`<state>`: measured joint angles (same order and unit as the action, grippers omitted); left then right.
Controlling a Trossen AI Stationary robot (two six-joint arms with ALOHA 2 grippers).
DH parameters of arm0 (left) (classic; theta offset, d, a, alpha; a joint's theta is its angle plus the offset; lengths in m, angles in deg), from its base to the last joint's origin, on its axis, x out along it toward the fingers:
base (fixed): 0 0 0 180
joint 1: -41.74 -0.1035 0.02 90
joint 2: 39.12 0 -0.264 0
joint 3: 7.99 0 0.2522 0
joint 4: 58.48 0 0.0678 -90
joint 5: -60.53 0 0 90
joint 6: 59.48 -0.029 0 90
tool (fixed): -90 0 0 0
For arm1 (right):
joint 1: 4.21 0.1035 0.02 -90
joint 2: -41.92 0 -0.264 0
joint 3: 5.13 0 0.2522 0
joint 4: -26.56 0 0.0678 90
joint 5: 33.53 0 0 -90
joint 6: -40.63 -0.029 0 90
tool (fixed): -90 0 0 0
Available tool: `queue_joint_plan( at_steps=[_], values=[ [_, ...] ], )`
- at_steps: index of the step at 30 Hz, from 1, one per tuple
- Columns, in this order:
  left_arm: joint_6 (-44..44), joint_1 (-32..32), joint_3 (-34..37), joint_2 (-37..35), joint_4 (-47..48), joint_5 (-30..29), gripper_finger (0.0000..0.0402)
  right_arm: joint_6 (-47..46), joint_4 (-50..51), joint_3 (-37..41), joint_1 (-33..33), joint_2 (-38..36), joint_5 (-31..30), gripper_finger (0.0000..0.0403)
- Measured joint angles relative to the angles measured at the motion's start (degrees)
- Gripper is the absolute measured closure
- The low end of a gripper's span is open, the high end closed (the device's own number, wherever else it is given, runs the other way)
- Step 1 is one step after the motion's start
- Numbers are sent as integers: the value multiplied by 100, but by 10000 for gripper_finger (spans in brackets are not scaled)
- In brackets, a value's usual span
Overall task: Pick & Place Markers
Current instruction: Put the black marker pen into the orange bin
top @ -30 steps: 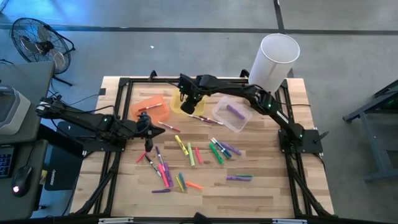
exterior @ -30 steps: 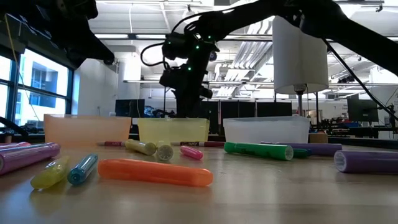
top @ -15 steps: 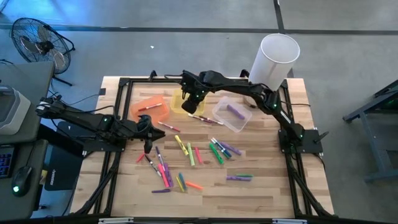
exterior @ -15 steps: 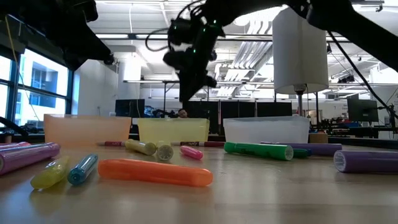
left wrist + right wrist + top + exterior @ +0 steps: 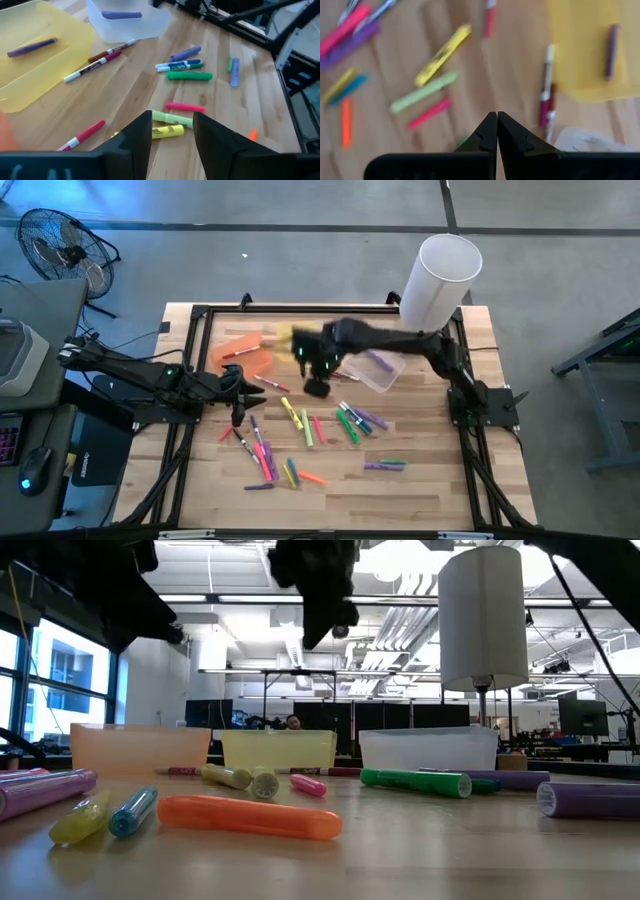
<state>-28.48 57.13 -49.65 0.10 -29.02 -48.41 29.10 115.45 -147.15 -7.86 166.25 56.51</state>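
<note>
Many slim capped markers (image 5: 305, 427) litter plank wood; left pincer (image 5: 172, 131) parted, right pincer (image 5: 497, 131) pressed closed, both empty.

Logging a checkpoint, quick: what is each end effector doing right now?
Left end effector: open, empty, above the markers.
Right end effector: shut, holding nothing.
</note>
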Motion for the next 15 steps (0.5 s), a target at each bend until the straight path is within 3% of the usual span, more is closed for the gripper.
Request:
queue_joint_plan(
  at_steps=[5, 9, 15],
  values=[
    [-240, 0, -502, 356, 819, 217, 264, -1, -349, 779, 711, -273, -56, 402],
    [-423, 2, -940, 794, 1698, 387, 264, -387, -1387, 2242, 1060, -988, -11, 402],
    [-1171, 12, -1417, 1657, 2660, 1139, 264, -1765, -2597, 4767, 1390, -2744, -254, 402]
  ],
)
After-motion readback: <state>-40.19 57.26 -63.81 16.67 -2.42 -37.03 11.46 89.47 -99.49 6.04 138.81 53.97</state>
